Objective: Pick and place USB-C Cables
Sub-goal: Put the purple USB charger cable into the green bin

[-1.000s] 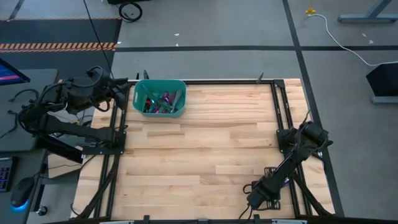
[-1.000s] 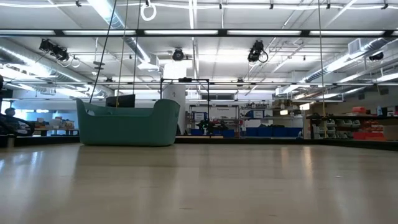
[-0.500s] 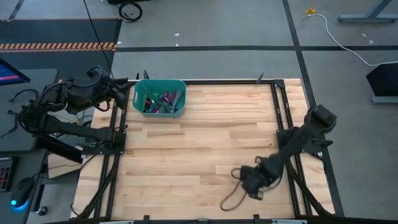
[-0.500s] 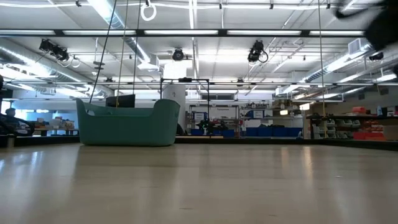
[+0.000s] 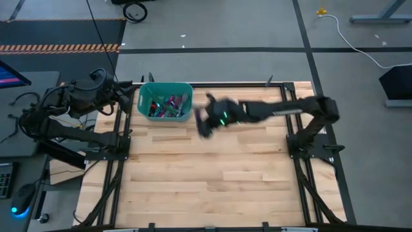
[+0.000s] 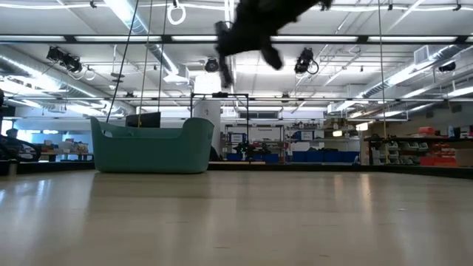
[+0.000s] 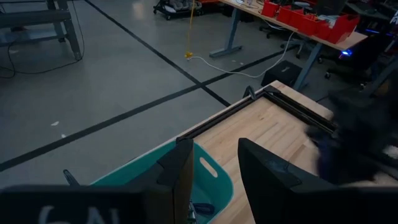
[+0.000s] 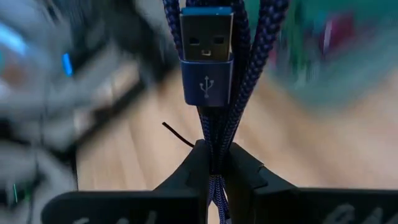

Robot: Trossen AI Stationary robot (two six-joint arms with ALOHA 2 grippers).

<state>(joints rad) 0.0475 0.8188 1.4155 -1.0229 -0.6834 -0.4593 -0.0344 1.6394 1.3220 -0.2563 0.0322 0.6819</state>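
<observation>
Overhead, the right gripper (image 5: 205,121) hangs just at three o'clock of the teal bin (image 5: 187,116) holding the USB-C cables (image 5: 164,105); the left gripper (image 5: 122,90) waits at its nine o'clock. Low down, the right arm is above the bin wall. The left wrist shows fingers apart. The right wrist shows fingers clamped on a purple cable (image 8: 214,87), probably folded. Clear the rim before letting go.

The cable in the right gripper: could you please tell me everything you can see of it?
The cable is a thin, dark blue-purple braided bundle, folded into several strands. A blue metallic USB plug with the trident logo stands upright above the right gripper, whose fingers pinch the strands. It is carried in the air beside the teal bin.
</observation>
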